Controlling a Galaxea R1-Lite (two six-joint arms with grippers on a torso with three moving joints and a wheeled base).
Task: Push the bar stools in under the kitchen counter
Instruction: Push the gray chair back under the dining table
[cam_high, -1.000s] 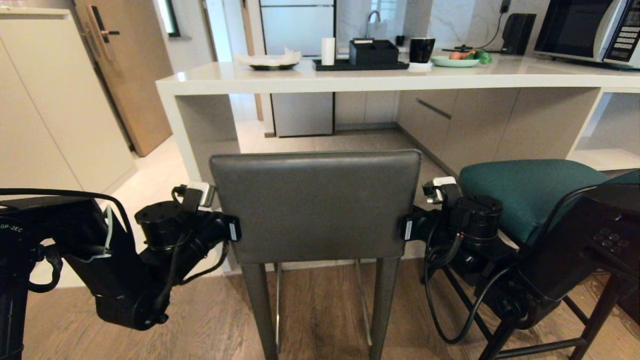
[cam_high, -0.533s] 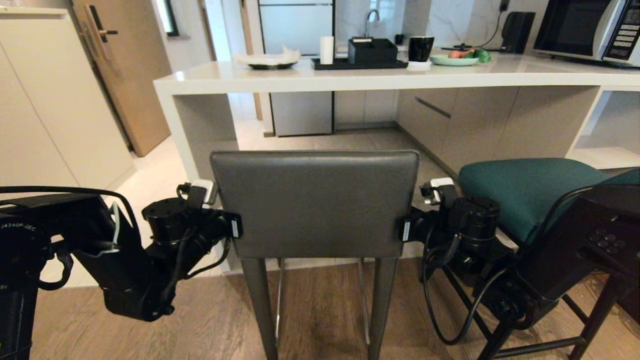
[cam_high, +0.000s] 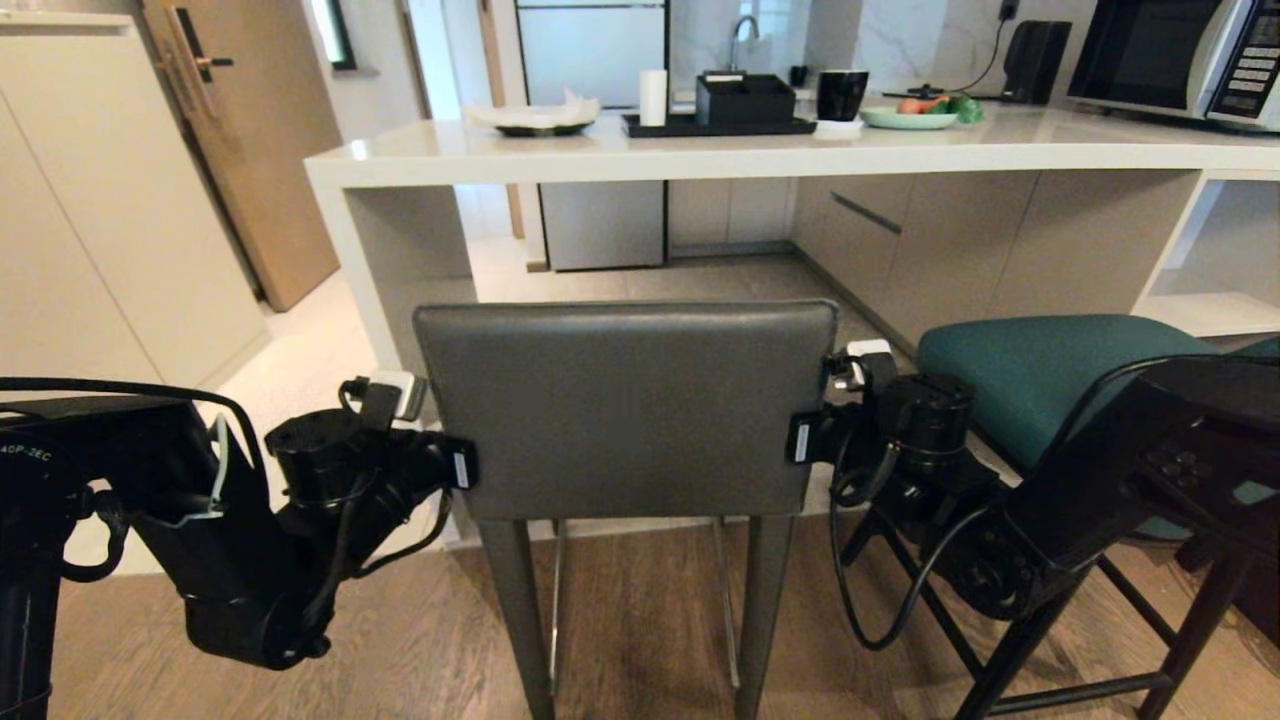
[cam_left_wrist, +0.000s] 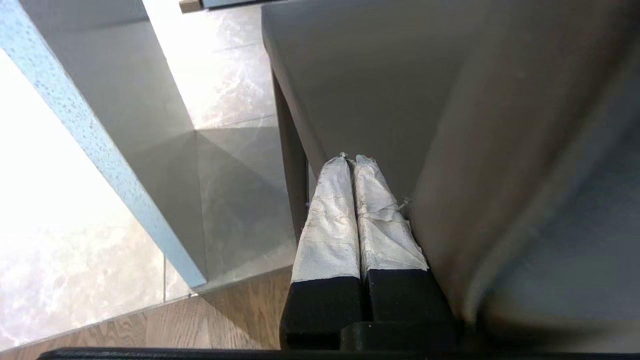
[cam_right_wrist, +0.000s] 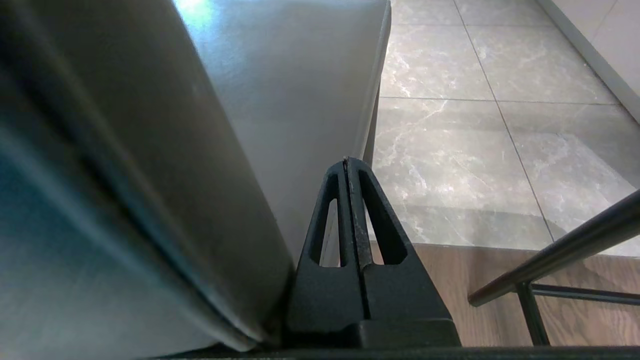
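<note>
Between the earlier frames and this one the table had drawn a little nearer in my head view, and my right arm had slid inward along the grey stool's flank. I had both arms bracketing that stool's backrest: my left end effector lay against its left side, fingers clenched together on nothing, and my right end effector lay against its right side, likewise clenched and empty. The grey stool stood on the wood floor short of the table, facing the open bay beneath the slab. The teal stool sat just beside it on my right, also not under the table. I judged I was mid-push on the first stool. Next it would need steady forward travel, even pressure on both sides, the legs kept square to the opening.
</note>
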